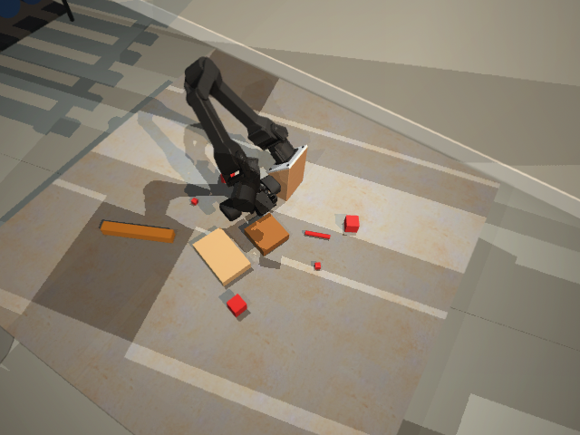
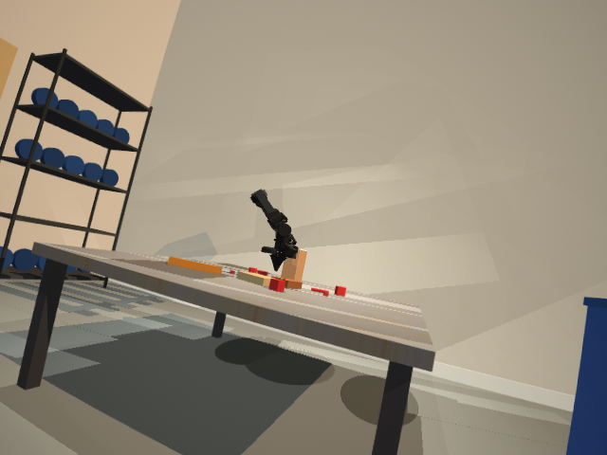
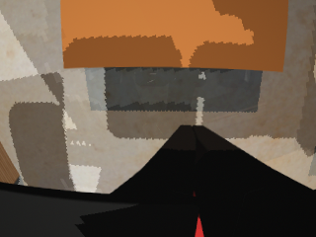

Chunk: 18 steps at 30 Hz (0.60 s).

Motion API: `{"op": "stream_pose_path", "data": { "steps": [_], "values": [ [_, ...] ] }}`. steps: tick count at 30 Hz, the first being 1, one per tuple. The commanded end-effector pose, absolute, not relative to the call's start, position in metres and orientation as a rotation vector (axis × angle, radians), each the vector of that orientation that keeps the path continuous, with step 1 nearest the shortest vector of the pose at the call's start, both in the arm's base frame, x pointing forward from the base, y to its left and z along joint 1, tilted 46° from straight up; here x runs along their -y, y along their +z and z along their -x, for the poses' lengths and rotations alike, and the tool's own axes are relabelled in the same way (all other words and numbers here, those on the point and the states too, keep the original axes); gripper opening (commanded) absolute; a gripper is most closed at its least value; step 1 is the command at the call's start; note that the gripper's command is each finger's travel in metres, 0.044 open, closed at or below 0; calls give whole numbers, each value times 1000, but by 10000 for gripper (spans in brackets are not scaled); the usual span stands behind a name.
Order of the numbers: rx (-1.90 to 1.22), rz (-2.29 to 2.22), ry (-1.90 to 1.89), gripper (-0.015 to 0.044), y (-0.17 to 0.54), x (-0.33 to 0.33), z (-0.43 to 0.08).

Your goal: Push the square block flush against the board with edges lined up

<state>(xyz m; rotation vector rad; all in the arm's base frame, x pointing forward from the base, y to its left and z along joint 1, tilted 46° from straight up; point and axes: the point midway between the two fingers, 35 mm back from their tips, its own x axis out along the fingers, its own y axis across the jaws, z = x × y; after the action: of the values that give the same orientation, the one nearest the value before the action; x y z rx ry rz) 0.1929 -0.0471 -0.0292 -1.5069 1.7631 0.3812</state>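
Observation:
The square block (image 1: 267, 235) (image 2: 294, 283) (image 3: 148, 22) is brown-orange and lies flat on the table. The board (image 1: 221, 256) (image 2: 253, 278) is light tan and lies flat to its left in the top view. A narrow strip of table separates them, and their facing sides look roughly parallel. My gripper (image 1: 262, 211) (image 2: 276, 268) (image 3: 190, 136) is shut and empty. It hangs above the table on the arm-base side of the block, apart from it; the wrist view shows table between the fingertips and the block's near side. The arm partly hides the fingers in the top view.
A long orange bar (image 1: 138, 231) (image 2: 194, 265) lies left of the board. A red cube (image 1: 236, 304) (image 2: 277, 284) stands below the board. Another red cube (image 1: 352, 223) (image 2: 340, 290), a thin red bar (image 1: 316, 234) and a tiny red cube (image 1: 317, 265) lie right of the block.

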Motion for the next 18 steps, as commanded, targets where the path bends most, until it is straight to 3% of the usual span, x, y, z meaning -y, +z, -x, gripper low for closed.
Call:
{"op": "stream_pose_path", "data": {
  "steps": [1,18],
  "values": [
    [-1782,1510,379,0,-50,73,-188],
    [-1783,1513,377,0,-67,77,-190]
  ]
}}
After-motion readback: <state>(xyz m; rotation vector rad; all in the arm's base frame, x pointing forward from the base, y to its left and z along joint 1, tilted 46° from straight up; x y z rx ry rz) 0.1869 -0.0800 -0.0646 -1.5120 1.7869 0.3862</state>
